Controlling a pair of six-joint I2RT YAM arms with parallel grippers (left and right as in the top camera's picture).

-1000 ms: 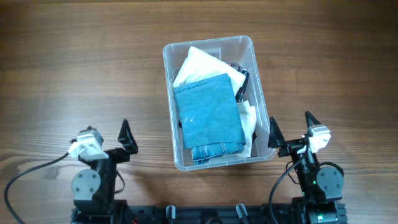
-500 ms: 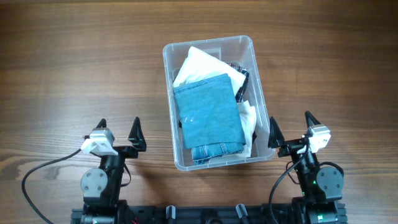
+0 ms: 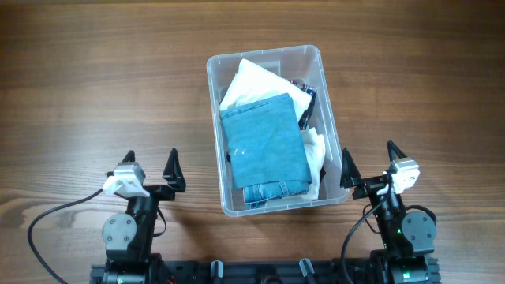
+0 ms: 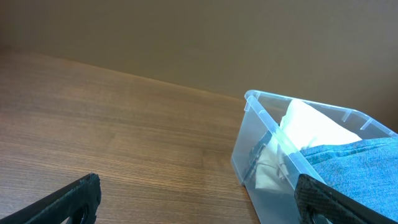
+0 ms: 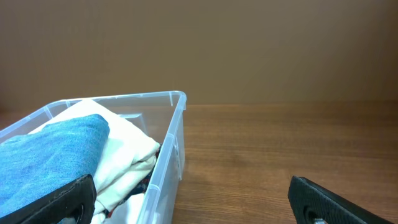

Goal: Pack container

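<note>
The clear plastic container [image 3: 327, 118] stands in the middle of the wooden table. It holds folded blue jeans [image 3: 265, 146] on top of white cloth [image 3: 252, 83] and a dark patterned garment [image 3: 306, 99]. My left gripper [image 3: 150, 166] is open and empty, left of the container's near corner. My right gripper [image 3: 368, 162] is open and empty, right of the container's near right corner. The container also shows at the right of the left wrist view [image 4: 261, 137] and at the left of the right wrist view [image 5: 168, 143].
Bare wooden table [image 3: 102, 87] lies all around the container. A black cable [image 3: 47, 221] runs from the left arm base at the near edge. A plain brown wall stands behind the table in both wrist views.
The left gripper swung to the right, from about a second ago, and now faces up the table. It has stayed still for the last half second. The right arm and container have not moved.
</note>
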